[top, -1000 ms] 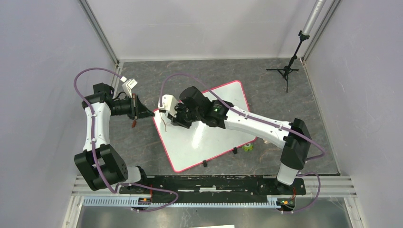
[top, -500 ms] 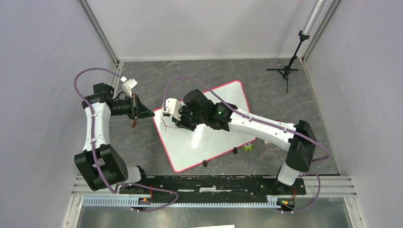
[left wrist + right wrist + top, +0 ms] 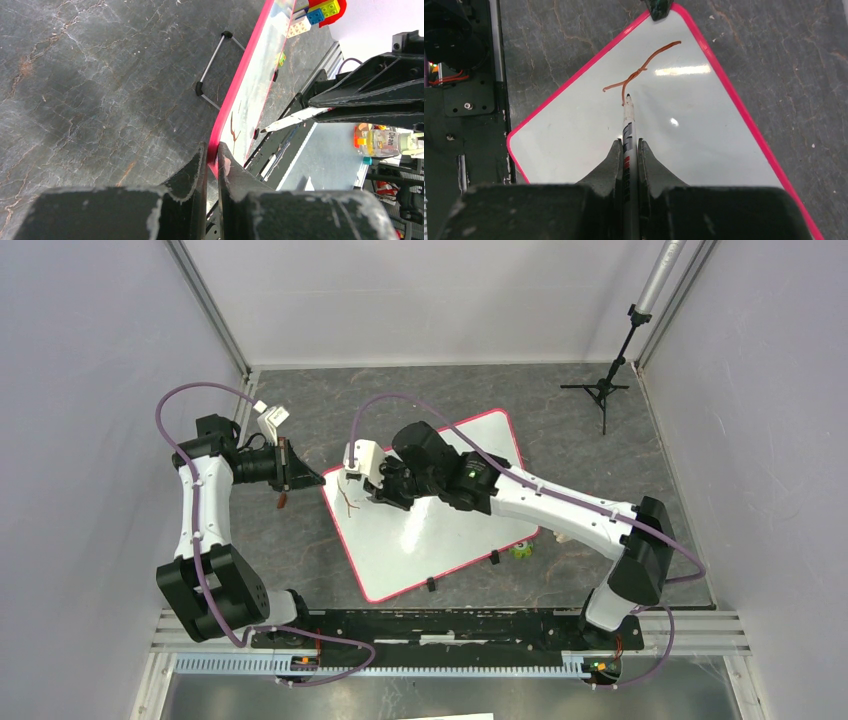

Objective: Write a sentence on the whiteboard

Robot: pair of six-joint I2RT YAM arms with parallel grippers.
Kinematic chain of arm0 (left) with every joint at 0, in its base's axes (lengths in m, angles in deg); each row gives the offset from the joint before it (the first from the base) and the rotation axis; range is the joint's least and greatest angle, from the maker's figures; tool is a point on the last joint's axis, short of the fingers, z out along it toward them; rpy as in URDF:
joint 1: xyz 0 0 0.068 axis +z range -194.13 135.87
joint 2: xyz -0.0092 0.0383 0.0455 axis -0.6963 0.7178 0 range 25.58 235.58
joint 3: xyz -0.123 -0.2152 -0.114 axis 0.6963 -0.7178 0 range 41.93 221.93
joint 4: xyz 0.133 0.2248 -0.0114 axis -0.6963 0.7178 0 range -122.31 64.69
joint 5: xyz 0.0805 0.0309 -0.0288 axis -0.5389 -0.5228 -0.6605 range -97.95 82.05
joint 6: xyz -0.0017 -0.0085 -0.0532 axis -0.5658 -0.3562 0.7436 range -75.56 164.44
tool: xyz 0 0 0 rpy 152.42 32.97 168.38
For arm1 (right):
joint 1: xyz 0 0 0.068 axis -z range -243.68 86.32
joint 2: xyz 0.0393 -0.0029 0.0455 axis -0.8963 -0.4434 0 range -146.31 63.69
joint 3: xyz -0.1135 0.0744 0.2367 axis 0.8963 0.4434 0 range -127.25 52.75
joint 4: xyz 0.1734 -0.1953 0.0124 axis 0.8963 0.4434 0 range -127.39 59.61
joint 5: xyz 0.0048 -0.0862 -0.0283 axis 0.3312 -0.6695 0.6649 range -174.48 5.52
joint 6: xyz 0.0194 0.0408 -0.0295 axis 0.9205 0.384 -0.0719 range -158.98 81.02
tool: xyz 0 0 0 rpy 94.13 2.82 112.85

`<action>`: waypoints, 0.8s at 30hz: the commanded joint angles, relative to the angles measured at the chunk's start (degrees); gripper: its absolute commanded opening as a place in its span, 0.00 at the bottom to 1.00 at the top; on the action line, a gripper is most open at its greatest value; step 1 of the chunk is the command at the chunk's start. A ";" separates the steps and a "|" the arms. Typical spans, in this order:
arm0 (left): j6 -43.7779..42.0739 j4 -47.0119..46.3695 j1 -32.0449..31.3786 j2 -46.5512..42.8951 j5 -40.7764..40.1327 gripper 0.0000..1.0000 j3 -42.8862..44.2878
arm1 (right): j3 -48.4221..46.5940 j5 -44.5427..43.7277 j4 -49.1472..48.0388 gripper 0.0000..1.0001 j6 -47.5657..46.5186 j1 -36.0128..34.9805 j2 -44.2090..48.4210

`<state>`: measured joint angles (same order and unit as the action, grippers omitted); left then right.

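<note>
Roughly mid-worktop (image 3: 300,555), propped up off the surface and turned askew to the arm bases: the whiteboard (image 3: 430,540), glossy white inside a thin red-pink border, with two small black clips (image 3: 431,584) on its long near edge. Pinched at the leftmost corner by the left claw (image 3: 312,478). From the left wrist view, both dark fingers (image 3: 192,172) pressed onto the red border from either side, with only the board's own thickness between them. Reaches in from the left side of the grey marbled surface, forearm roughly level, purple cable (image 3: 190,390) looping above.

Over the board's left end, coming across from the right base: the right claw (image 3: 629,149), closed tight on a marker (image 3: 628,125). White barrel with dark and red printing, pointing forward out between the fingers. Tip dark, down at or just above the white surface, right at the end of the writing; cannot tell from these views whether touching.

Of the sentence (image 3: 640,71): only a thin reddish-brown scrawl, one long slanted stroke crossed by a shorter curl. Sits near the pinched corner, well short of any readable word.

Elsewhere: a small green and yellow toy-like thing (image 3: 522,551) just beside the near edge by the right-hand clip, too small to name. Also a black tripod stand (image 3: 601,392) at the far right corner, well apart from the board.
</note>
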<state>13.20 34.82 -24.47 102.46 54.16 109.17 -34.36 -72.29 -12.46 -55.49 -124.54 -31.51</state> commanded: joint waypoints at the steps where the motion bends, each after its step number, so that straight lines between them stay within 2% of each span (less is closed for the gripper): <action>1: -1.91 0.89 -0.86 -1.47 1.09 0.14 1.41 | -3.10 0.47 -2.86 0.00 -0.23 0.21 1.13; 24: -1.94 0.93 -1.12 -1.19 0.78 0.14 1.71 | -4.60 -1.22 -2.87 0.00 0.01 0.17 -2.93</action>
<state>13.18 34.84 -24.69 102.25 54.03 109.26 -37.57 -72.58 -14.17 -55.32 -124.50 -34.44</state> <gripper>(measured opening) 0.155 0.124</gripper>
